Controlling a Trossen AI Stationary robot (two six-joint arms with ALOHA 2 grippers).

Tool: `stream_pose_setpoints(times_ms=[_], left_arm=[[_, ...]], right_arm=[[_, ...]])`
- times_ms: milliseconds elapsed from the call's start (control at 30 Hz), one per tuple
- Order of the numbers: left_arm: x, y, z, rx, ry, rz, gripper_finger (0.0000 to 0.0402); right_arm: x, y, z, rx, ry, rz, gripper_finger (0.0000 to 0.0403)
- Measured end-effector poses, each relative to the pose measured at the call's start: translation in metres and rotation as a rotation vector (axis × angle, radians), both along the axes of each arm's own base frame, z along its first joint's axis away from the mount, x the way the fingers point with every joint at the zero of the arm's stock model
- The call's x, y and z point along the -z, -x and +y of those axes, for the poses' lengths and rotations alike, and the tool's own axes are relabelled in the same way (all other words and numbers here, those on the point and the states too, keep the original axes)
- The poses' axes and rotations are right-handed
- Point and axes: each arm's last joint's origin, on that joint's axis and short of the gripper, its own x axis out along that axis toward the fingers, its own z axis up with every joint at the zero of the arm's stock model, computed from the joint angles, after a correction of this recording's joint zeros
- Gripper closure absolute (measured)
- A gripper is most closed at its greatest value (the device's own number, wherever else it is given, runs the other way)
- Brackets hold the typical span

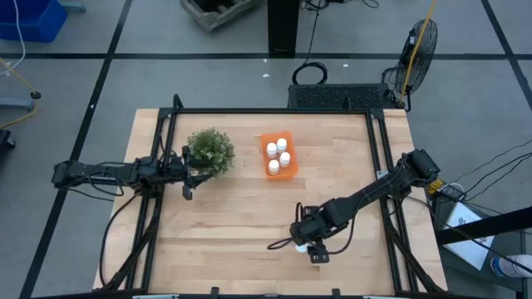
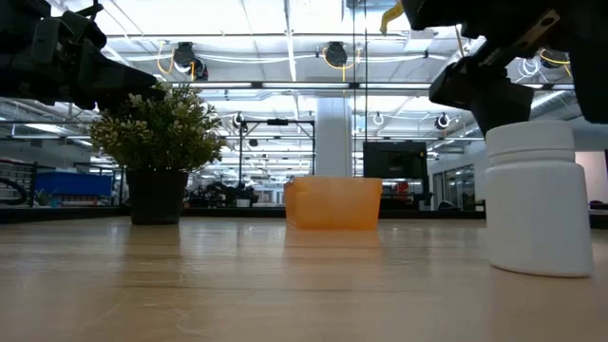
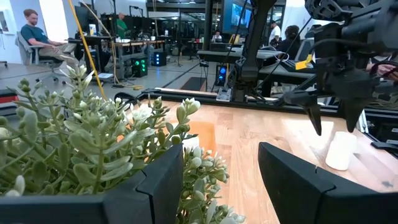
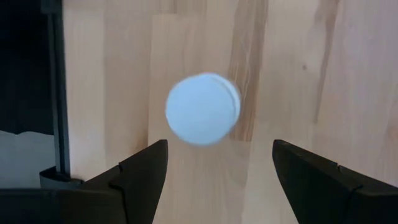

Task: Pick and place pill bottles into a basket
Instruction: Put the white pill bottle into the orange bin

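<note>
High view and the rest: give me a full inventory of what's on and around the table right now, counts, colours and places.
Pill bottles in basket: four, white, standing inside the basket.
Pill bottle on table: one, white, upright near the table's front edge, under the right gripper.
Basket: one, orange, rear centre of the table.
Plant: one, green in a dark pot, left of the basket.
Table: one, light wood.
Fan: one, yellow and black, on the floor beyond the table's rear right corner.
People: several, in the room behind.
Left gripper: open, beside the plant.
Right gripper: open, directly above the loose bottle.
</note>
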Motion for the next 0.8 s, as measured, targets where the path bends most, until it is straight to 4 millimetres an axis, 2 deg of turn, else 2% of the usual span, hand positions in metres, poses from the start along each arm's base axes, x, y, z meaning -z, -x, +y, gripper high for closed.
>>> stream_pose_setpoints(times_ms=[800], left_arm=[[-0.0001,0.0000,0.0000,0.000,0.000,0.000,0.0188]], right_arm=[[-0.0022,-0.0067,0.0023,-0.017,-0.003,-0.089,0.0124]])
